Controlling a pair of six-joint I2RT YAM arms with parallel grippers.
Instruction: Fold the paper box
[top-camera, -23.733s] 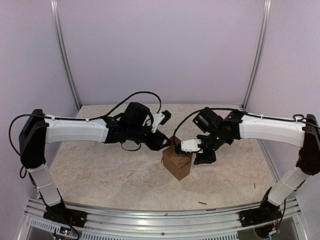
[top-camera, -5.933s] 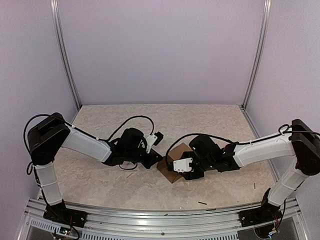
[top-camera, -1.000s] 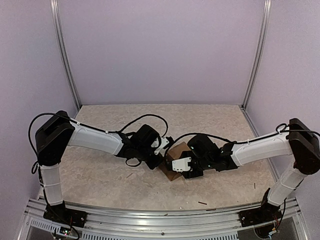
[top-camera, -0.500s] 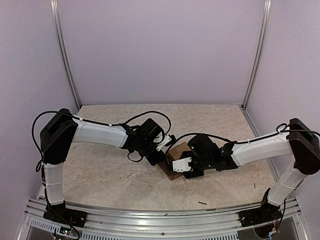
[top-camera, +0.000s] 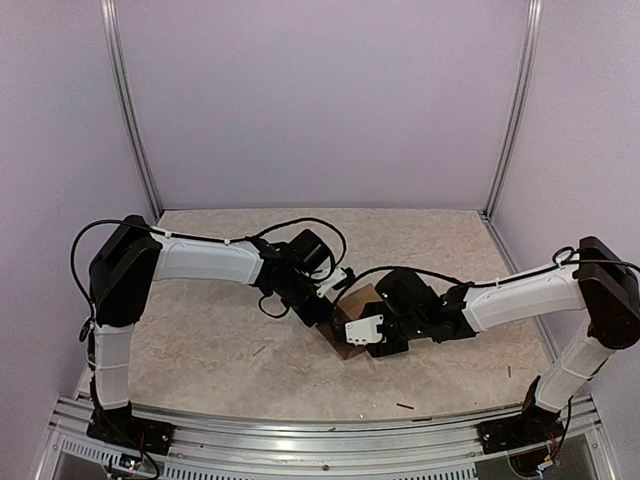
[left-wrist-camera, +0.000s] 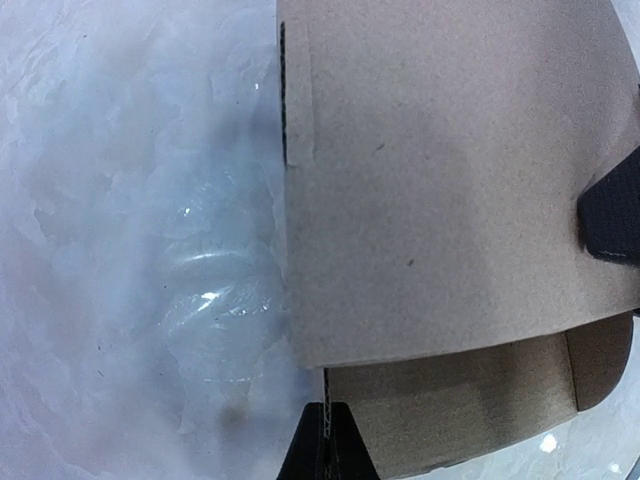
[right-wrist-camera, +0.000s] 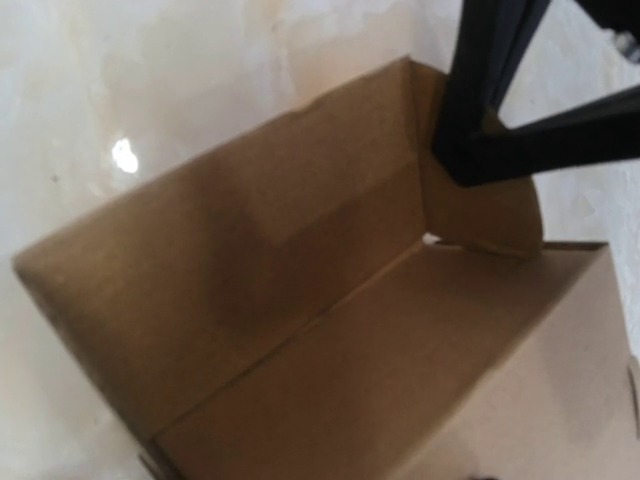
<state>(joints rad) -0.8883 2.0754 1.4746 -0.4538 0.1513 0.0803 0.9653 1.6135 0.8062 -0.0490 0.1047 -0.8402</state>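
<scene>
The paper box (top-camera: 347, 312) is brown cardboard, tipped on the table between my two arms. In the left wrist view its outer panel (left-wrist-camera: 440, 180) fills the right side. My left gripper (left-wrist-camera: 325, 425) is shut, with a corrugated flap edge pinched between its tips. In the right wrist view I look into the open box (right-wrist-camera: 300, 330). There the left gripper (right-wrist-camera: 455, 165) meets the rounded end flap (right-wrist-camera: 495, 220). My right gripper (top-camera: 356, 334) is partly open across the box. Its own fingers are hidden in its wrist view. One black finger (left-wrist-camera: 612, 215) presses the box's side.
Small dark scraps lie on the marbled table, one near the front (top-camera: 404, 406), one left of centre (top-camera: 258, 350) and one to the right (top-camera: 508, 371). Purple walls enclose the back and sides. A metal rail (top-camera: 300, 440) runs along the near edge.
My left arm has come down, bringing its shut gripper in at the box's end flap. The right arm has come down too, and the box has been tipped over.
</scene>
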